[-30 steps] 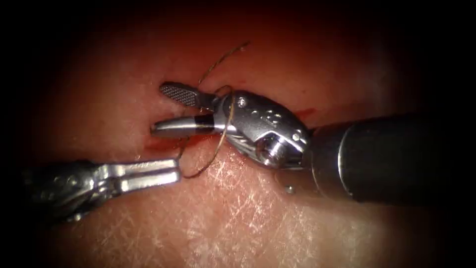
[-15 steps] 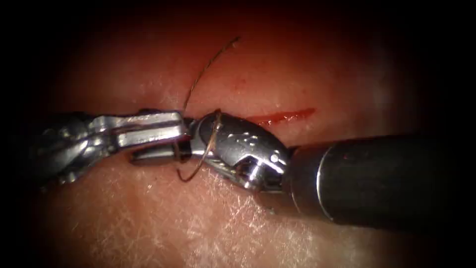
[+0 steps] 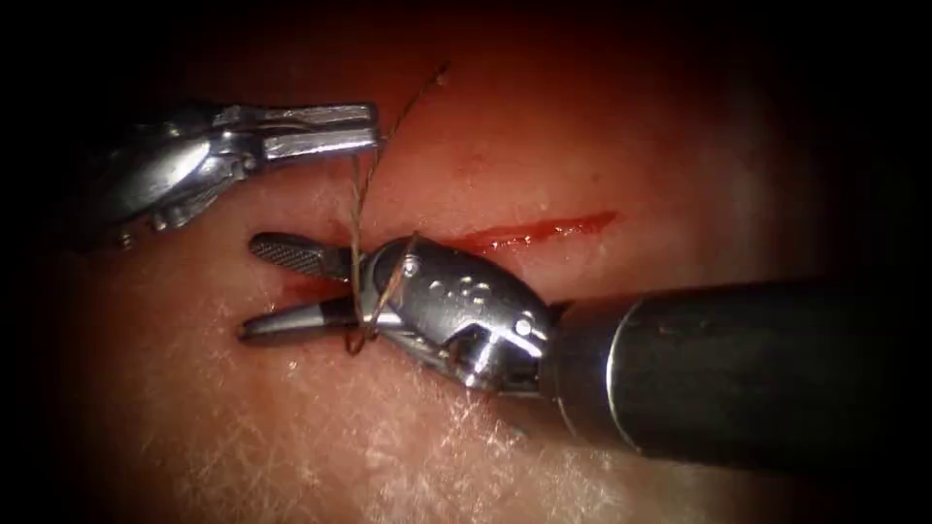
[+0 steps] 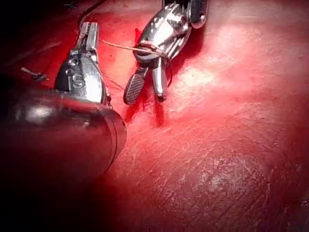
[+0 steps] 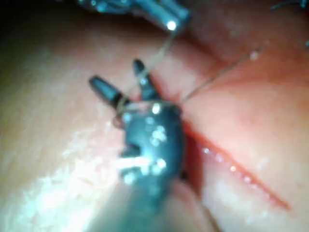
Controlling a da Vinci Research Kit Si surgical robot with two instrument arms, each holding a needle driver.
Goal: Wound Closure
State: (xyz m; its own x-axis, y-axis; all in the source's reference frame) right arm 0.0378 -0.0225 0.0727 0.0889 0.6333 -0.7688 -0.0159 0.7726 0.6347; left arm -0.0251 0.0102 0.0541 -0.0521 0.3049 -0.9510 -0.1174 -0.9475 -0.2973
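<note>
Trainee: What does each tool have hold of?

Proctor: The left tool [image 3: 374,133] has its jaws closed on the thread [image 3: 356,209], pinched right at its tip. The right tool [image 3: 250,287] has its jaws spread wide with nothing between them. From the left tool's tip the thread runs across to the right tool and lies wound around the base of those spread jaws.

Trainee: So which step is this?

Proctor: I judge it to be a loop for a knot, laid on but not drawn tight. The free end [image 3: 419,89] trails away just past the left tool's tip, well clear of the right tool's jaws.

Trainee: What would the next move need?

Proctor: In my view, the right tool's jaws must reach that free end without letting the wrap slide off. The left tool must keep some tension, or the loop may slacken.

Trainee: And the needle?

Proctor: I cannot tell where it is, nor whether it is in the tissue [image 3: 388,437].

Trainee: Does anything here hold contents?

Proctor: Only the cut [image 3: 582,224], close beside the right tool's wrist, which holds red fluid [image 3: 515,236]. Both tools work at its left end.
</note>
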